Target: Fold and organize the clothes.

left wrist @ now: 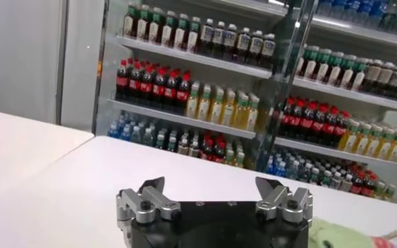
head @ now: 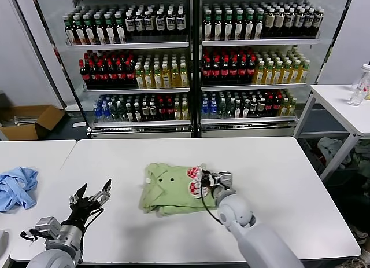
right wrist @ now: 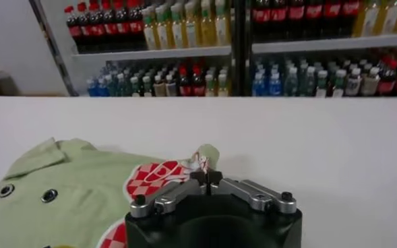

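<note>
A pale green short-sleeved shirt [head: 167,190] lies folded in a bundle at the middle of the white table [head: 277,181], collar and dark buttons up, red-and-white checkered print on its right side. My right gripper [head: 204,179] is shut on the shirt's right edge by the print. In the right wrist view the closed fingertips [right wrist: 205,178] pinch a fold of the shirt [right wrist: 83,192] there. My left gripper [head: 92,197] is open and empty, well above the table to the left of the shirt; in the left wrist view its jaws [left wrist: 211,192] stand wide apart, with a corner of the shirt [left wrist: 340,236] beside it.
A crumpled blue garment [head: 16,187] lies on the adjoining table at the left. Glass-door drink coolers [head: 191,59] full of bottles stand behind. A second white table [head: 347,106] with a bottle stands at the right. A cardboard box [head: 29,122] sits on the floor at the left.
</note>
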